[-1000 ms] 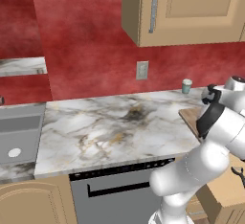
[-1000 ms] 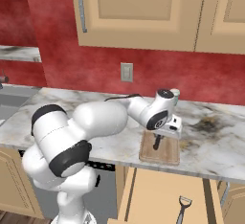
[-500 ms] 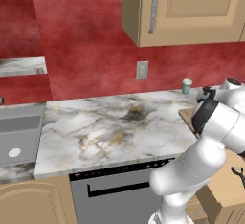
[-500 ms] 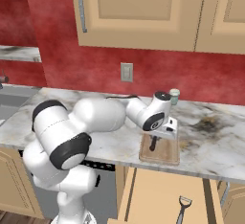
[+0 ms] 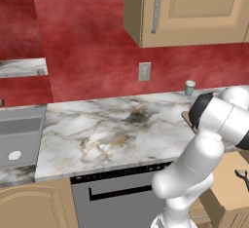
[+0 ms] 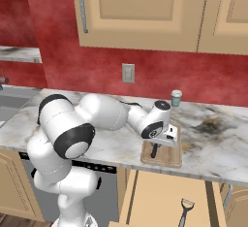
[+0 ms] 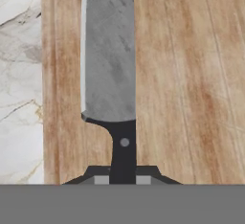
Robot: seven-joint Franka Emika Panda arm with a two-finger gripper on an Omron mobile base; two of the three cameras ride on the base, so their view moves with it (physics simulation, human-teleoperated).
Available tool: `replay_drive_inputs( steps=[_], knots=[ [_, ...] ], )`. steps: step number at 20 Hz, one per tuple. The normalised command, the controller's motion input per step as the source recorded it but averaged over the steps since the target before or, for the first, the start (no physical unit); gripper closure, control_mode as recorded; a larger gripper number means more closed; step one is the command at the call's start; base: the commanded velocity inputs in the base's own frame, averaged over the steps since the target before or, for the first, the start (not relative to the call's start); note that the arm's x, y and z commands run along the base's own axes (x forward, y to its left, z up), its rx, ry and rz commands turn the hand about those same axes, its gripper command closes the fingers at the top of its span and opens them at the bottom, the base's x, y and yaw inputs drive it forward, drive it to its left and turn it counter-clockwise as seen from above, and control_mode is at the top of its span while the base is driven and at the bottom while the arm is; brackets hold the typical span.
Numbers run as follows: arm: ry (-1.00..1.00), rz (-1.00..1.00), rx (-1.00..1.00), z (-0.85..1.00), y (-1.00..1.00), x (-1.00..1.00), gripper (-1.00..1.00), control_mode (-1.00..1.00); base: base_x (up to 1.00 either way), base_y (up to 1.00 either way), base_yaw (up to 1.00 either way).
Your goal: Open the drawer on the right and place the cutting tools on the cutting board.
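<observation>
A knife with a silver blade [image 7: 107,50] and a black handle is held by that handle in my gripper [image 7: 123,179], which is shut on it. The blade lies flat just over the light-brown cutting board [image 7: 186,74], near the board's left edge. Seen from the right base, my gripper [image 6: 155,149] points down onto the cutting board [image 6: 169,155] on the marble counter. Below it the tan drawer [image 6: 160,197] stands pulled open, and a dark-handled tool [image 6: 184,210] lies inside. From the left base, the drawer [image 5: 228,183] and that tool [image 5: 241,176] show past my arm.
A small cup [image 6: 176,97] stands on the counter behind the board. A dark dishwasher front [image 5: 116,193] sits under the counter left of the drawer, and a sink [image 5: 19,139] lies at the far left. Wall cabinets [image 6: 145,12] hang overhead.
My hand has come down with the knife, closer to the cutting board. The drawer and the tool in it have not moved.
</observation>
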Motion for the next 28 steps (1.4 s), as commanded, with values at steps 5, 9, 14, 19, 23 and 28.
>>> replay_drive_inputs(
  steps=[5, 9, 14, 19, 23, 28],
  knots=[
    [0.0, 0.0, 0.0, -0.08, 0.04, 0.04, 1.0, -1.0, 0.0, 0.0, 0.0],
    [0.0, 0.0, 0.0, 0.0, 0.0, 0.0, -1.0, -1.0, 0.0, 0.0, 0.0],
    [0.0, 0.0, 0.0, 0.0, 0.0, 0.0, -1.0, -1.0, 0.0, 0.0, 0.0],
    [0.0, 0.0, 0.0, 0.0, 0.0, -0.07, -1.0, -1.0, 0.0, 0.0, 0.0],
    [-0.02, 0.0, 0.0, 0.19, 0.0, -0.44, -1.0, -1.0, 0.0, 0.0, 0.0],
    [-0.11, 0.0, 0.0, 0.48, 0.0, -1.0, -1.0, -1.0, 0.0, 0.0, 0.0]
  ],
)
